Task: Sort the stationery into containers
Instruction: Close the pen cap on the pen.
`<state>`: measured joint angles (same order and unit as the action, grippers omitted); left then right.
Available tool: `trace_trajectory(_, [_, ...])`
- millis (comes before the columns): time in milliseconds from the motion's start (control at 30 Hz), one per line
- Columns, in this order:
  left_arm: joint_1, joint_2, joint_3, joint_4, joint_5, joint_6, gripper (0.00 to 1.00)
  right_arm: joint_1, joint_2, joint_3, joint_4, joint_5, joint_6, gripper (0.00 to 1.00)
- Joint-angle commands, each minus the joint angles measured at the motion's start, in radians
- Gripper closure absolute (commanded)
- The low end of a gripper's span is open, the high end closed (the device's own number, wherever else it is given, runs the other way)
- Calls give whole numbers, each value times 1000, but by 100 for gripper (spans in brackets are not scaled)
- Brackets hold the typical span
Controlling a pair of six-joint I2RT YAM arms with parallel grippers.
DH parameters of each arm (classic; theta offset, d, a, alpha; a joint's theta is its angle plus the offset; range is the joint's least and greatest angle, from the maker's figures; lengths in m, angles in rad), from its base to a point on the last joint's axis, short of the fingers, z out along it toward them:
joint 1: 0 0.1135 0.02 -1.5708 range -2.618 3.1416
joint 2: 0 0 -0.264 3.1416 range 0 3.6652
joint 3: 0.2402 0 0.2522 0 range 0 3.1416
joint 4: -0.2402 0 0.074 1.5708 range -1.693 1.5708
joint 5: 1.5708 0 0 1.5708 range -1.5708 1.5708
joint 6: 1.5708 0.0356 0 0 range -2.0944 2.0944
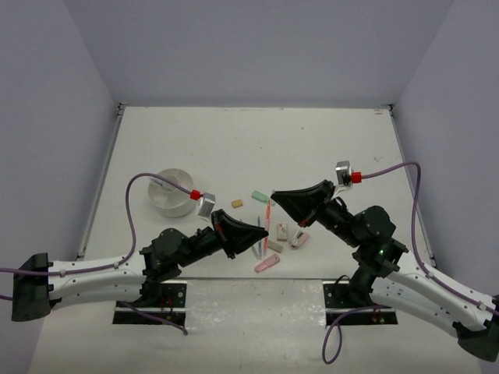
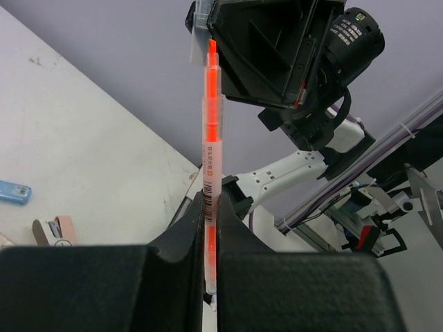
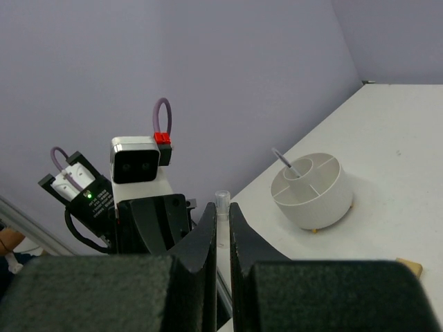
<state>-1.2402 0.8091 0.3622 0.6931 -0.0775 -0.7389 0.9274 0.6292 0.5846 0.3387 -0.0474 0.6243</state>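
Top: left gripper (image 1: 263, 229) holds orange pen and right gripper (image 1: 275, 198) its clear cap, both in the air. Holder (image 1: 162, 204) sits at 9 o'clock of them, loose stationery (image 1: 282, 234) at 5.
Left wrist: jaws clamped tight on pen's barcode end.
Right wrist: jaws nearly closed, pinching pen's clear cap.
Looks like pen and cap are being taken apart or put together. Next, pen must go to a holder compartment.

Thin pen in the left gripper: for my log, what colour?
Orange translucent pen, best in left wrist view.
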Motion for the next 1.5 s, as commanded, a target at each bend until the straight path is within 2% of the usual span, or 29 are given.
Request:
trace_trajectory(0, [-4,17,-5,74,21,-16,100,1,4,15,64,-36,-12,100])
trace_trajectory(833, [-4,24,-11,59,38,-27,100,1,-46,16,51,-10,-24,100])
trace_trajectory(1467, [-4,27,-7,46,37,-25,100,1,-17,25,59,-37,-18,100])
